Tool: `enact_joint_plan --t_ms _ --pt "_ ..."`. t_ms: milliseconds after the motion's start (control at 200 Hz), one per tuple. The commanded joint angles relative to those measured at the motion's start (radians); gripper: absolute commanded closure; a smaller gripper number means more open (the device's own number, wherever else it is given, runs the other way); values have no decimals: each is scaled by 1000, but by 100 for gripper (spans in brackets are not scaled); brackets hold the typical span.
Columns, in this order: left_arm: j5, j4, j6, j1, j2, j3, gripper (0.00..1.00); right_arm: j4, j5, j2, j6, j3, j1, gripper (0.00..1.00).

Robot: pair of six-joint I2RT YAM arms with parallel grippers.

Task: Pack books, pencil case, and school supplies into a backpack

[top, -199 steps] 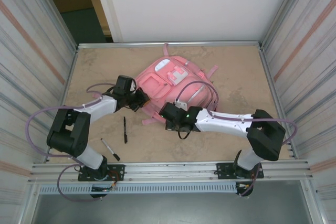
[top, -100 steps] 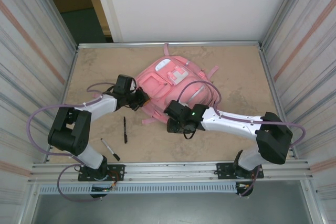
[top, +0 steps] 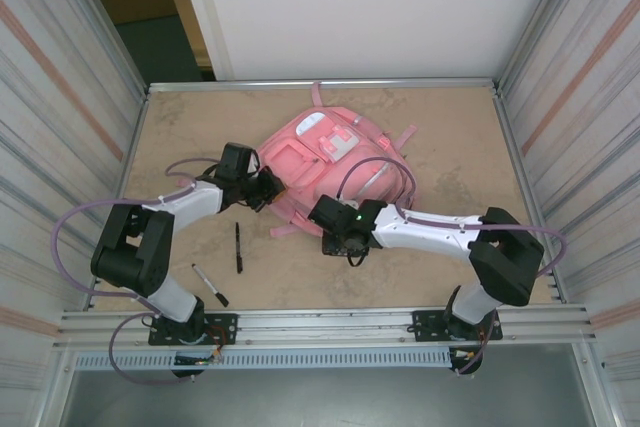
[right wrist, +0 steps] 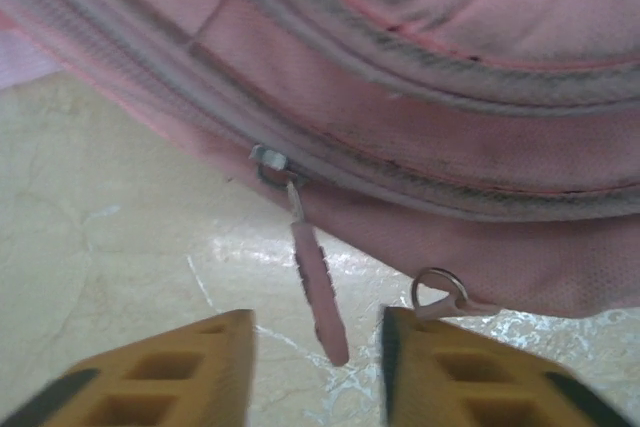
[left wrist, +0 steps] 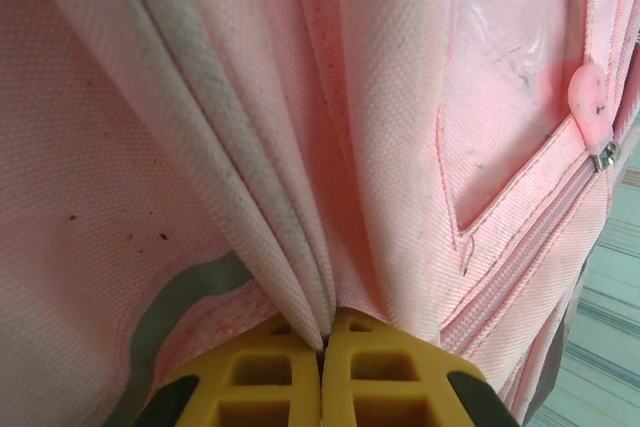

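Since a second ago your right arm has swung its elbow out and back, and its claw, pressed together then, now stands apart; your left arm has not shifted.

Your right claw (right wrist: 318, 322) is spread, holding nothing. The slim pink rubber zip pull (right wrist: 318, 292) hangs down into the gap between the two yellow fingers (right wrist: 225, 342) and touches neither. Just beyond the fingertips, up and to the left, the pull hooks into its small metal slider (right wrist: 268, 162). To the right of the pull, a bare metal ring (right wrist: 437, 292) sticks out from the fabric edge. Beyond those, the large pink fabric backpack (right wrist: 450, 97) runs across the whole far side, its zip track curving along the seam. The pale speckled table (right wrist: 100, 207) lies under and to the left of this claw.

Your left claw (left wrist: 325, 332) is pressed together, pinching a fold of the backpack's cloth that fans out ahead of it. Further off to its right sits a rounded pink zip tab (left wrist: 590, 107) on a pocket zip.

From above, two slim pens lie on the table on the base side of the left claw, well apart from it: one black (top: 238, 247), the other white with a black cap and nearer the arm bases.
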Motion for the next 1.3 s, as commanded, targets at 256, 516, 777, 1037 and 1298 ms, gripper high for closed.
enact_joint_plan --t_ms 256,516,777,1037,1298 --pt "-29 -17 27 19 -11 8 98 -117 96 -78 -19 -10 -35 100" --pt "-40 -22 51 70 29 48 98 -248 119 -333 -104 -161 -133 100" --pt "-23 -119 165 126 182 274 96 -226 75 -568 -199 -263 -232 100" --pt "-25 -146 166 177 164 366 61 -65 -20 -496 -230 -191 -225 100" --pt "-89 -225 142 21 -124 105 48 62 -43 -332 -262 -112 -201 100"
